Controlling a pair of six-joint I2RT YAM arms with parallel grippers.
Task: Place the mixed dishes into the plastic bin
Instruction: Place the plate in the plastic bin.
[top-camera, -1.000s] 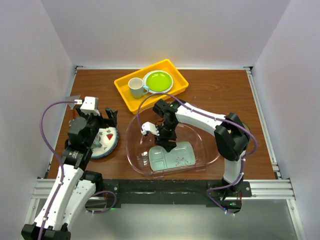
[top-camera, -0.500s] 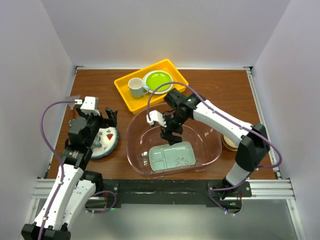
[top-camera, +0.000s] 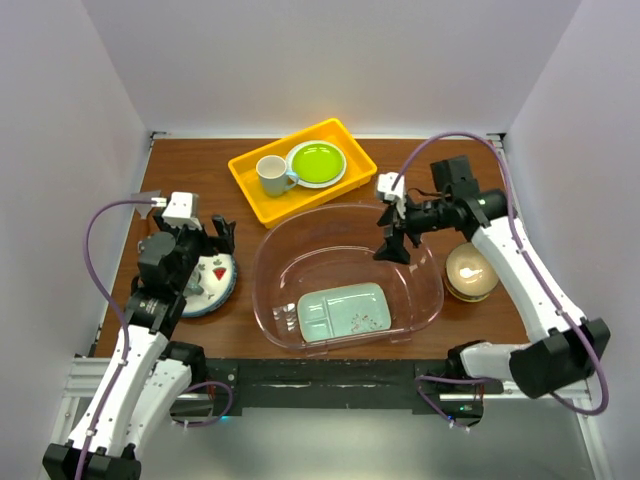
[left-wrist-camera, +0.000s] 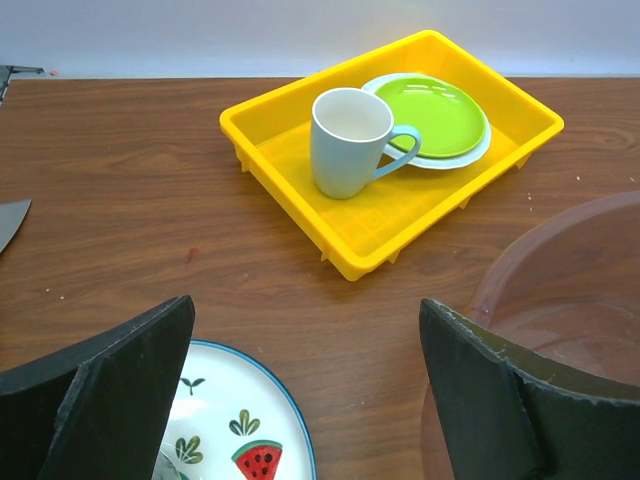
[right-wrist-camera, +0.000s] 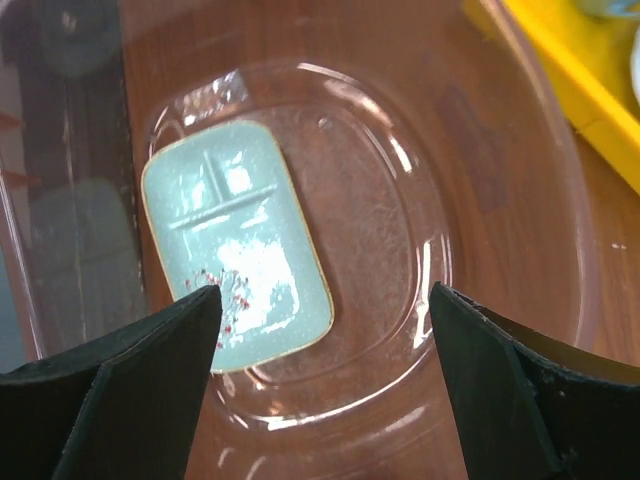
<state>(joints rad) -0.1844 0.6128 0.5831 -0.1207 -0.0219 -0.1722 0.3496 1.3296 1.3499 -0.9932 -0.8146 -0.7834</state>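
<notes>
The mint-green divided tray (top-camera: 344, 311) lies flat in the clear pinkish plastic bin (top-camera: 274, 262); it also shows in the right wrist view (right-wrist-camera: 235, 240) inside the bin (right-wrist-camera: 520, 200). My right gripper (top-camera: 392, 243) is open and empty above the bin's right rim. A white plate with watermelon motifs (top-camera: 212, 280) sits at the left, seen also in the left wrist view (left-wrist-camera: 240, 420). My left gripper (top-camera: 208, 240) is open and empty just over its far edge. A tan bowl (top-camera: 470, 272) stands right of the bin.
A yellow tray (top-camera: 250, 185) at the back holds a white mug (top-camera: 272, 175) and a lime-green plate (top-camera: 317, 163); the left wrist view shows the tray (left-wrist-camera: 300, 170), mug (left-wrist-camera: 347, 140) and plate (left-wrist-camera: 440, 115).
My right gripper has lifted out of the bin and swung back right to its rim, leaving the mint-green tray inside. The tan bowl is now uncovered. The left arm has barely moved.
</notes>
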